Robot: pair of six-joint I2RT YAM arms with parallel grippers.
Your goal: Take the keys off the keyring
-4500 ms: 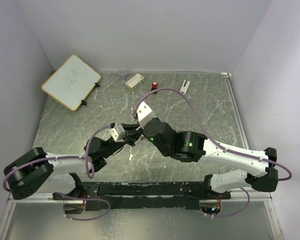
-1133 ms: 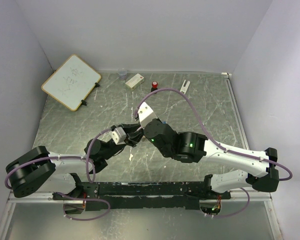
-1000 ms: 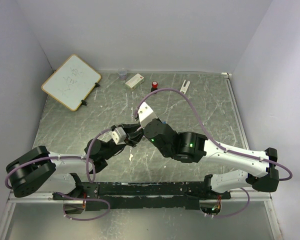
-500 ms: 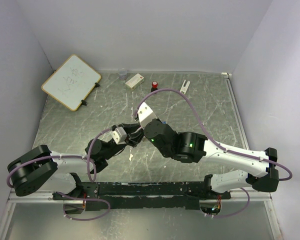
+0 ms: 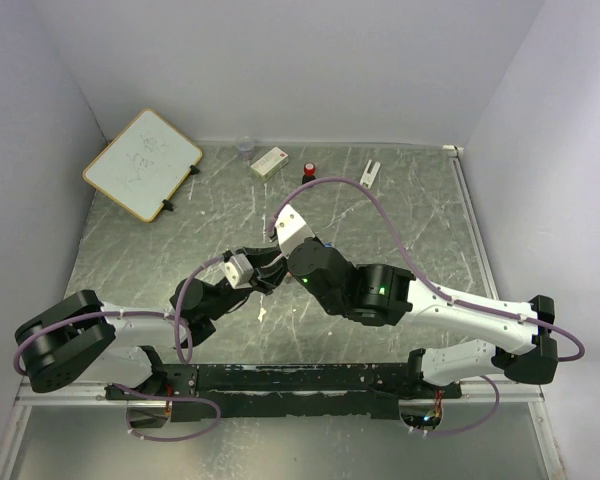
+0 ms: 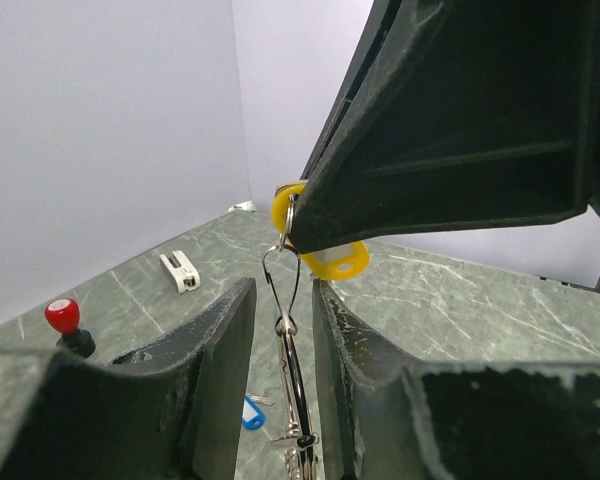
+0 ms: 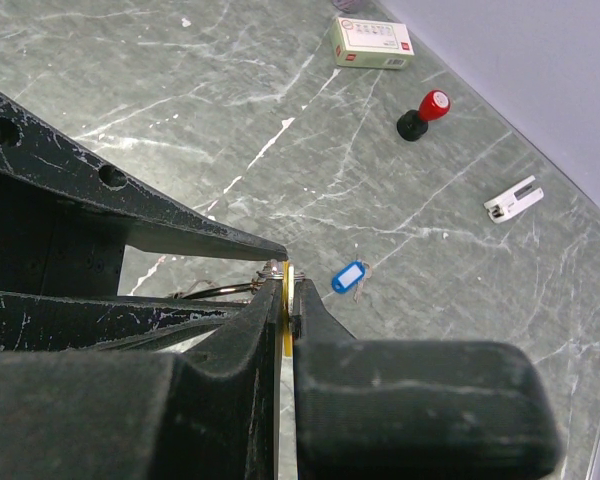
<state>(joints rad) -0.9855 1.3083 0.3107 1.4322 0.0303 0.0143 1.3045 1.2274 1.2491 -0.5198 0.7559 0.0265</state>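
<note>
- The keyring [image 6: 286,323] hangs in the air between the two grippers, over the middle of the table [image 7: 180,90]. We see it edge-on, running from the yellow-headed key [image 6: 330,262] down into the left gripper's gap.
- The yellow-headed key is pinched flat in the right gripper [image 7: 288,288], whose fingers are closed tight on it. The ring's wire is threaded through the key's hole, so this key is not off.
- The left gripper [image 6: 282,288] has its fingers narrowly apart on either side of the wire. A silvery bunch [image 6: 298,445] sits deeper in the gap, and we cannot tell whether the pads bite there.
- The blue-headed key [image 7: 348,276] lies loose on the table, well apart from the ring. We judge that one done.
- Over the last few seconds the left gripper has opened a little, but in the last second hardly anything shifts. We read this as the arms settling in to work the yellow key along the coil.
- The red-handled stamp [image 7: 423,115], white box [image 7: 372,42] and whiteboard [image 5: 142,162] stand far off.
</note>
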